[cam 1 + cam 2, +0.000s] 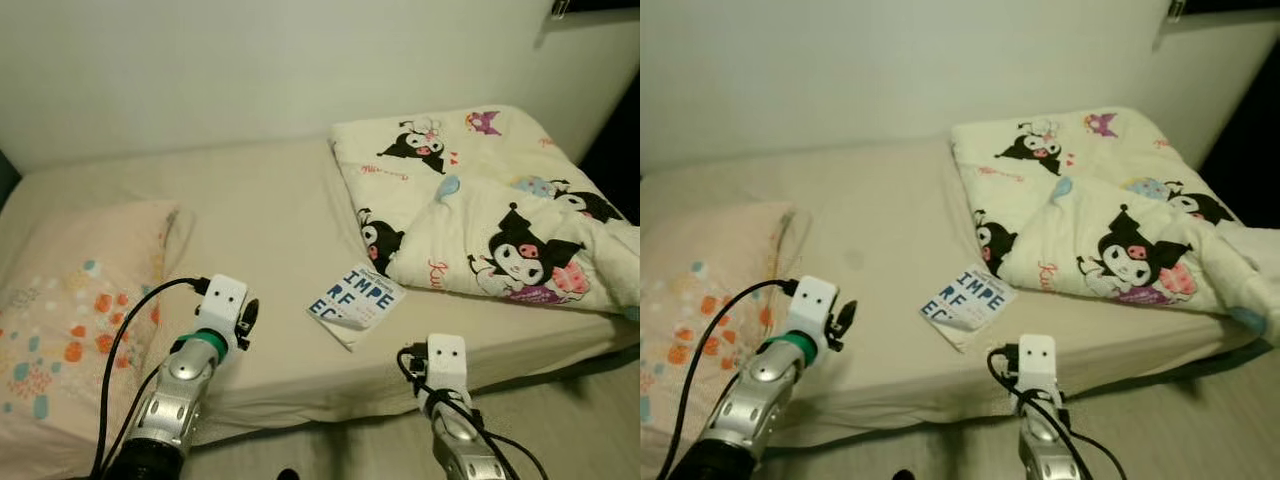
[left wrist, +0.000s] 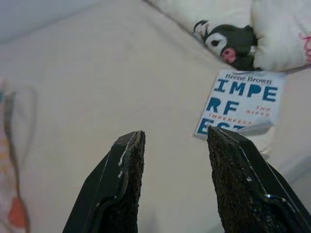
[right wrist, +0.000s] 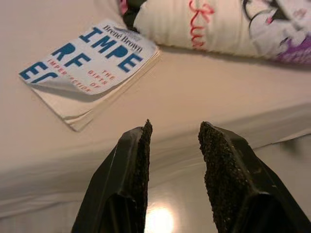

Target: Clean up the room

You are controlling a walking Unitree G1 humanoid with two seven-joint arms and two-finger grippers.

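A white paperback book with blue letters lies on the beige bed sheet near the bed's front edge, its cover curling up. It also appears as the book ahead of my left gripper, which is open and empty above the sheet. My right gripper is open too, hovering by the mattress edge just short of the book. A folded white cartoon-print blanket covers the bed's right half.
A patterned pillow with orange and teal dots lies at the bed's left end. A plain wall runs behind the bed. Pale floor shows below the mattress edge at the right.
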